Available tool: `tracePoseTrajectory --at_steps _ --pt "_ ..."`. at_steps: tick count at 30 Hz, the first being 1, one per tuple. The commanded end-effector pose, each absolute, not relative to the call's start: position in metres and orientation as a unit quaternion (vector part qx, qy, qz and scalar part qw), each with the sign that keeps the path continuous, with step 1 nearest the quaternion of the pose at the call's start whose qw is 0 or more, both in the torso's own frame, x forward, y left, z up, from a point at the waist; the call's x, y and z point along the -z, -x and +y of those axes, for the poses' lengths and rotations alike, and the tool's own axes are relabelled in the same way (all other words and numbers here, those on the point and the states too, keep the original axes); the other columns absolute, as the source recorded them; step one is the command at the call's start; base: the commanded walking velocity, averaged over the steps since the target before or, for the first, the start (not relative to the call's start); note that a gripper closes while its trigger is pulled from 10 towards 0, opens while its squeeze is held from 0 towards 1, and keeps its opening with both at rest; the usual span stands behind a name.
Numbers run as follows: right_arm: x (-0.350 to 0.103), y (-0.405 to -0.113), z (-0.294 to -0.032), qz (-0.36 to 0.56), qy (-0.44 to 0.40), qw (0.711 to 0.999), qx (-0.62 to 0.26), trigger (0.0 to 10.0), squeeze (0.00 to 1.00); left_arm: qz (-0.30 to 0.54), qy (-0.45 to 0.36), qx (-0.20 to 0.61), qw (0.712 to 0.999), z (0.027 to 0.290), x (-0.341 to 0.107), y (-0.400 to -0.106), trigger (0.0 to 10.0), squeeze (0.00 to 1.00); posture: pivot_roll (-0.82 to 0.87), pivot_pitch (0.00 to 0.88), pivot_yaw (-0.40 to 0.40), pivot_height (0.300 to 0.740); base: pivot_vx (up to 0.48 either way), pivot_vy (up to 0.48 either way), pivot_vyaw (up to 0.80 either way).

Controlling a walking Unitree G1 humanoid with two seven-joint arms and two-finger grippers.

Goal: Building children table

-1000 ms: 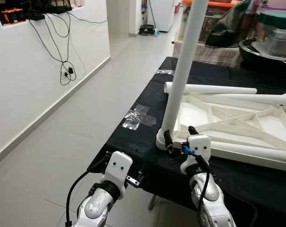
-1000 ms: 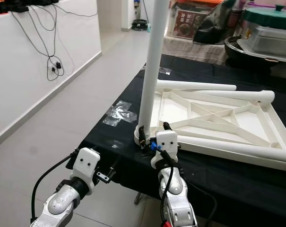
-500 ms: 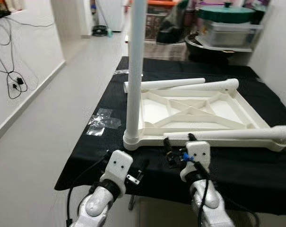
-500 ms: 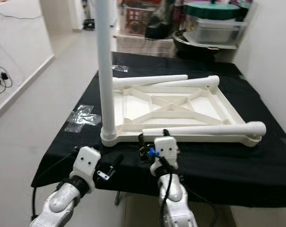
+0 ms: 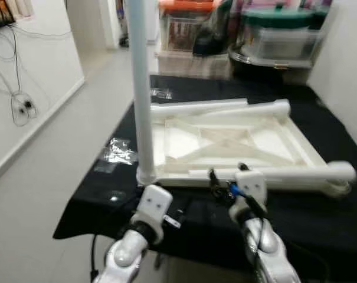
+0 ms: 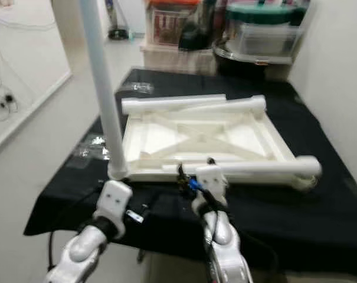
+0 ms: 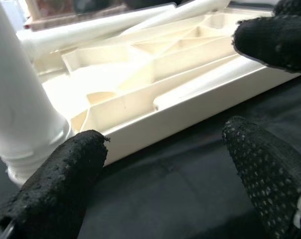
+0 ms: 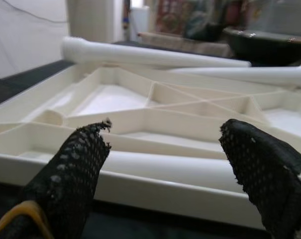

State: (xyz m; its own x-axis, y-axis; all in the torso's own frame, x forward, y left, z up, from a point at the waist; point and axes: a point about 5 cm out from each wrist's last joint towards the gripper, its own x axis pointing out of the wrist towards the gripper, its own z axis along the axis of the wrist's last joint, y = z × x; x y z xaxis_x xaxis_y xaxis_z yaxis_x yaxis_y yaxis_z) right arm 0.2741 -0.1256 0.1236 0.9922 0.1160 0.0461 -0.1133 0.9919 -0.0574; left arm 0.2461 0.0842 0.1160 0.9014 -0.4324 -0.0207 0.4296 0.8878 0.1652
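An upturned white children's table (image 5: 225, 138) lies flat on a black-draped tabletop (image 5: 320, 218), its ribbed underside facing up — one white leg (image 5: 140, 88) stands upright in the near corner socket on the robot's left. Three more loose white legs rest on the frame: one (image 5: 296, 173) lying along the near edge and two (image 5: 196, 107) along the far edge. The right gripper (image 5: 225, 180) hovers just in front of the near edge, its black fingers (image 8: 75, 174) spread wide and holding nothing, the frame's near rail visible between them in the right wrist view. The left gripper (image 7: 165, 164) sits low at the tabletop's front edge near the upright leg's base, its fingers likewise wide apart and empty. A crumpled piece of clear tape (image 5: 118, 150) lies on the cloth beside the frame; storage bins (image 5: 278, 35) stand beyond the tabletop.
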Motion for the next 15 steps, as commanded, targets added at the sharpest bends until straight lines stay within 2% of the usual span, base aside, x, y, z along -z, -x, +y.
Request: tracePoseTrajectory --at_steps 1,2,8,9,12,15 --pt "-0.123 -0.274 -0.13 -0.021 0.026 0.998 -0.053 10.0 0.0 -0.006 -0.081 0.223 0.971 0.082 -0.115 -0.247 10.0 0.0 0.04 0.028 -0.043 0.74 0.0 -0.39 0.0" --pt "-0.123 -0.274 -0.13 -0.021 0.026 0.998 -0.053 10.0 0.0 -0.006 -0.081 0.223 0.971 0.082 -0.115 -0.247 10.0 0.0 0.04 0.028 -0.043 0.74 0.0 -0.39 0.0" --pt "-0.139 -0.289 -0.133 -0.041 0.02 0.995 -0.093 10.0 0.0 -0.005 -0.052 0.215 0.975 0.087 -0.117 -0.248 10.0 0.0 0.04 0.03 -0.046 0.74 0.0 0.0 0.0" --pt "-0.16 -0.312 -0.141 -0.058 0.058 0.99 -0.114 10.0 0.0 -0.002 -0.046 0.212 0.976 0.087 -0.117 -0.248 10.0 0.0 0.04 0.029 -0.043 0.74 0.0 0.0 0.0" --pt "-0.172 -0.324 -0.146 -0.067 0.08 0.987 -0.124 10.0 0.0 0.0 -0.044 0.212 0.976 0.087 -0.117 -0.248 10.0 0.0 0.04 0.029 -0.043 0.74 0.0 0.0 0.0" --pt "-0.2 -0.356 -0.147 -0.061 0.142 0.971 -0.184 10.0 0.0 -0.003 -0.045 0.215 0.975 0.084 -0.117 -0.246 10.0 0.0 0.04 0.026 -0.05 0.74 0.0 0.0 0.0"
